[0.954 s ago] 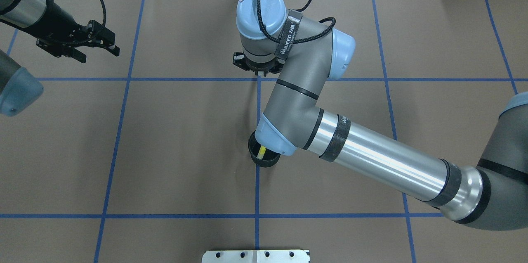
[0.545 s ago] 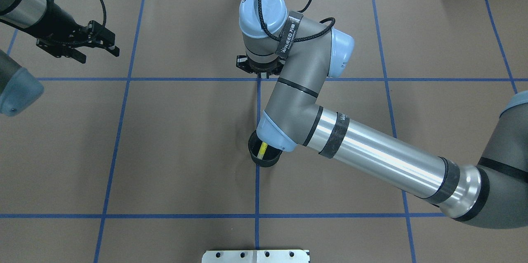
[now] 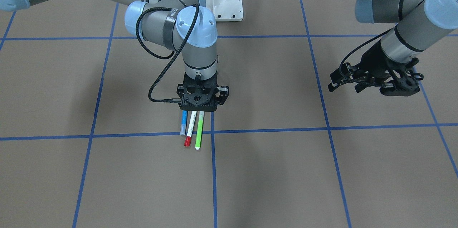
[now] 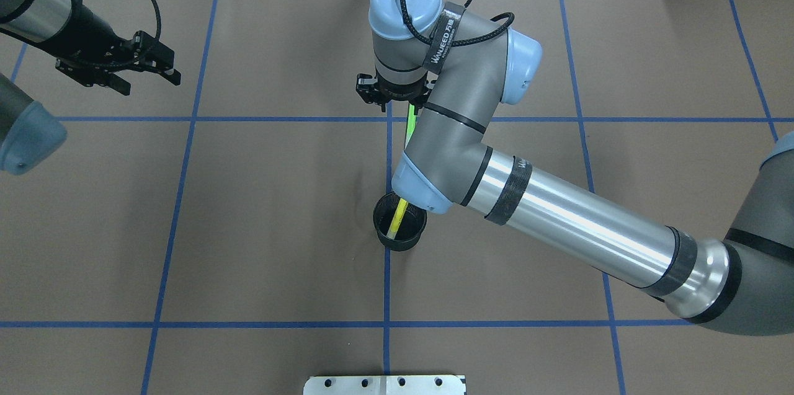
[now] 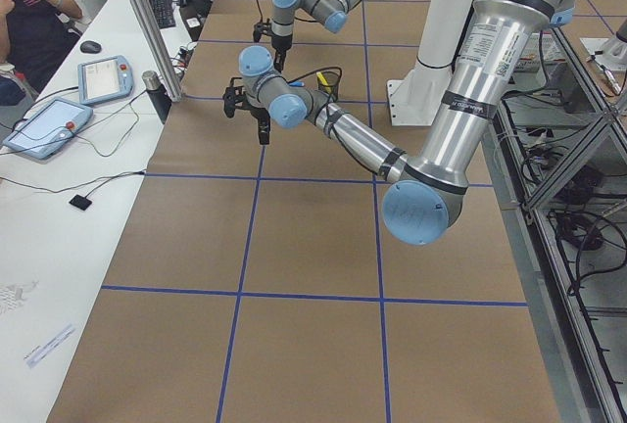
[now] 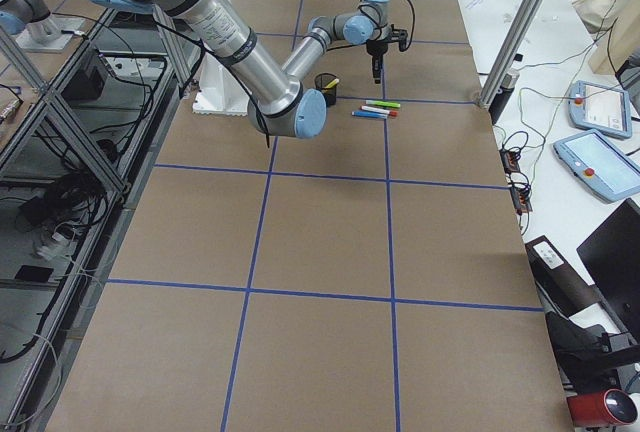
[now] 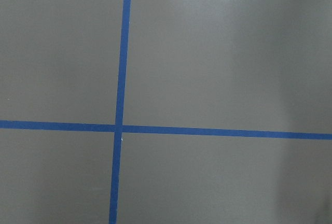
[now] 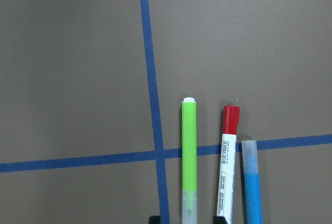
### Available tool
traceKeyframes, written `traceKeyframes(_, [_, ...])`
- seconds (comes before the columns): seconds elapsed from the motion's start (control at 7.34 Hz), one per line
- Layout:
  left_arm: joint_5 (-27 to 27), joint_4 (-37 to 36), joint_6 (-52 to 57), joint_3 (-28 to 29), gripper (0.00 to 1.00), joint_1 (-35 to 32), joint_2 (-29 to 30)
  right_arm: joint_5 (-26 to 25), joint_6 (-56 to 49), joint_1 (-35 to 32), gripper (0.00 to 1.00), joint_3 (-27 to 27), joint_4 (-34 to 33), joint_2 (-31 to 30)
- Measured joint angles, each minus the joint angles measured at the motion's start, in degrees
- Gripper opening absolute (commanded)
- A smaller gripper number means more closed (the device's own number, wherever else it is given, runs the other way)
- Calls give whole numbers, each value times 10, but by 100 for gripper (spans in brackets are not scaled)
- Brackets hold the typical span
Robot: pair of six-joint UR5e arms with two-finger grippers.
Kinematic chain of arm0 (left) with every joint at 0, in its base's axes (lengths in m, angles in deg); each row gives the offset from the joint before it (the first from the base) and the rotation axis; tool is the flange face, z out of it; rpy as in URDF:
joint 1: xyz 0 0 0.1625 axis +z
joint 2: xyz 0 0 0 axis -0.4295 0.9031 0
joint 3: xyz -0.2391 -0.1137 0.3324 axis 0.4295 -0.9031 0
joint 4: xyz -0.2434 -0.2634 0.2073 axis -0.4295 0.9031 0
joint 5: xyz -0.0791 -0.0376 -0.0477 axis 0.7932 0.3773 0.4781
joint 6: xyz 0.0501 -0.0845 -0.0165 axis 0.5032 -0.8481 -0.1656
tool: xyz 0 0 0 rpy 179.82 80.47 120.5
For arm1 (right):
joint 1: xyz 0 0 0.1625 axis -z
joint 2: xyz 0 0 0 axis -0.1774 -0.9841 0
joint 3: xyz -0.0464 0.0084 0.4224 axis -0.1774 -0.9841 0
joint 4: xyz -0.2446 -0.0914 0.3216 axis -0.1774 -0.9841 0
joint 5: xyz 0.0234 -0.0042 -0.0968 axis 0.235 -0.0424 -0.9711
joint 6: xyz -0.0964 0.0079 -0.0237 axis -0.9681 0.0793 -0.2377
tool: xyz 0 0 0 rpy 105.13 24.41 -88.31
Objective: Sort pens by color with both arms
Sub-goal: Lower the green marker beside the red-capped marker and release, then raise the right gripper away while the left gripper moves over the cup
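Three pens point(image 3: 189, 127) lie half-hidden beneath right gripper point(image 3: 199, 103) (yellow one point(image 4: 397, 216) in cup point(image 4: 379, 232)).

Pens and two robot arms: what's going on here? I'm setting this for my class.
The right end effector hangs open over three pens lying side by side: the blue pen, red-capped pen and green pen, centred over the green one. The yellow pen leans in the black mesh cup. The left end effector hovers empty off to the side.
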Motion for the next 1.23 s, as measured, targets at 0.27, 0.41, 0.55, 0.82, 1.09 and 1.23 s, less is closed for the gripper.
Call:
traceKeyframes(0.27, [2,0,-8,-1,100,2,6,49,-18,-24,97,8,-3,-6])
traceKeyframes(0.41, [3,3,-22,-3,100,7,14,64,-28,-35,98,19,-4,-18])
traceKeyframes(0.55, [1,5,-44,-8,100,18,28,72,-41,-46,98,39,-9,-40])
traceKeyframes(0.82, [-16,5,-87,-18,100,51,62,77,-70,-70,98,83,-21,-88])
traceKeyframes(1.09, [-76,5,-136,-22,100,101,99,85,-103,-95,98,111,-22,-128])
traceKeyframes(1.23, [-108,5,-154,-22,100,128,116,95,-124,-109,98,117,-21,-144])
